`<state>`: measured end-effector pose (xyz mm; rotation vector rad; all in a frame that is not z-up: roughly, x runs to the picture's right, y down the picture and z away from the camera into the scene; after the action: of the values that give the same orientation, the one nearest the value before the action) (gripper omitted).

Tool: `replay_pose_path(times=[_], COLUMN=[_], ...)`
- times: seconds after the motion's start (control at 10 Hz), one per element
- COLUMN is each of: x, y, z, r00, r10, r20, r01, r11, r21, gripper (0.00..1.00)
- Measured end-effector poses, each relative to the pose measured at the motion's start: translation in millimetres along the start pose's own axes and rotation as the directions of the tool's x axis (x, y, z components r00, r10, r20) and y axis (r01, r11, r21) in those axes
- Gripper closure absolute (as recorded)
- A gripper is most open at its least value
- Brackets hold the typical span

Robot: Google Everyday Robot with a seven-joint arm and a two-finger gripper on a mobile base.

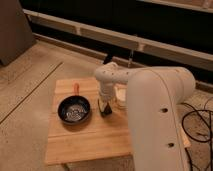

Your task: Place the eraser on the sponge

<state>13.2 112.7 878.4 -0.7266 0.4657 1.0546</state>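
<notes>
My gripper hangs low over the wooden table, just right of the black pan and left of the white cup. Its tip is a dark shape close to the tabletop. I cannot tell the eraser apart from that dark tip, and it shows nowhere else. The sponge is hidden, and no teal-green block shows anywhere on the table. My white arm reaches in from the right and covers the table's right side.
A black round pan with an orange handle lies on the left half of the table. A white cup stands right beside the gripper. Cables lie on the floor at right.
</notes>
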Motion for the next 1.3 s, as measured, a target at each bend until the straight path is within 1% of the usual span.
replay_pose_path(times=[0.3,0.5,0.6,0.8,0.9,1.3], x=[0.8,0.2,0.1,-1.4,-4.3,-4.5], y=[1.1,2.6,3.5,3.0,3.9,6.1], z=[2.7,4.1,4.6,4.5,2.7,-3.3], r00=[1.0,1.0,0.999,0.999,0.999,0.999], r10=[-0.012,-0.018,-0.021,-0.024,-0.031,-0.04], r20=[-0.015,-0.024,-0.029,-0.026,-0.017,-0.009], r01=[0.012,0.018,0.021,0.025,0.031,0.04], r11=[1.0,1.0,1.0,1.0,0.999,0.999], r21=[-0.002,0.0,0.001,0.004,0.007,0.01], gripper=[0.47,0.3,0.25,0.24,0.24,0.24])
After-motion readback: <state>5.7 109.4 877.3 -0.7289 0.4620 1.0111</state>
